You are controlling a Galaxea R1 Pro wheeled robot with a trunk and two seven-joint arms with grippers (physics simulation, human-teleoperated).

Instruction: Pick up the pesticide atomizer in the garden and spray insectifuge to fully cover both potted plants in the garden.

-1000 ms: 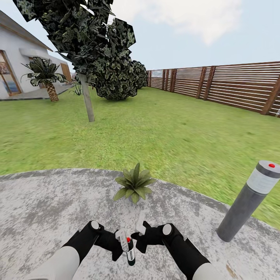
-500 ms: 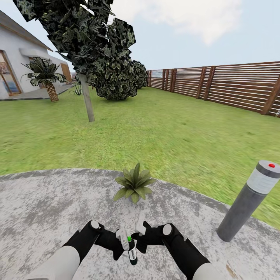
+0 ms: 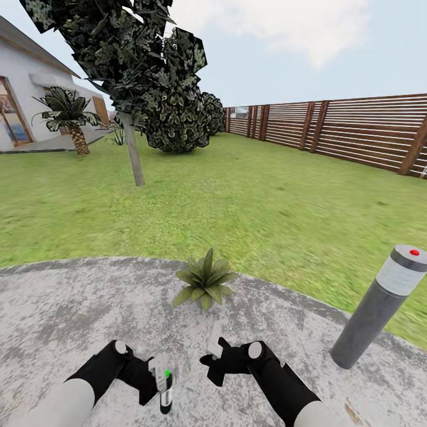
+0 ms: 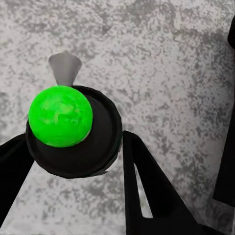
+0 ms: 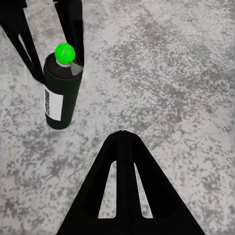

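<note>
The pesticide atomizer (image 3: 166,396) is a small dark bottle with a pale label, and its top glows green. My left gripper (image 3: 165,381) is shut on it and holds it upright, low over the grey patio (image 3: 65,314). The left wrist view looks down on the atomizer's green cap (image 4: 60,115), with a black finger (image 4: 147,196) beside it. My right gripper (image 3: 212,351) is shut on nothing, just right of the bottle. From the right wrist view the atomizer (image 5: 62,95) stands ahead of the closed fingertips (image 5: 122,142). One potted plant (image 3: 204,282) sits at the patio's far edge, ahead of both grippers.
A grey bollard lamp (image 3: 379,302) with a red dot stands at the patio's right edge. Lawn stretches beyond to a thin tree trunk (image 3: 133,151), dark bushes, a brown slatted fence (image 3: 356,130) at the right, and a house (image 3: 24,101) with a palm (image 3: 71,118) at the left.
The atomizer's top turned from red to green. My left arm then carried the bottle left and back toward me, away from the right gripper. The right arm stayed put.
</note>
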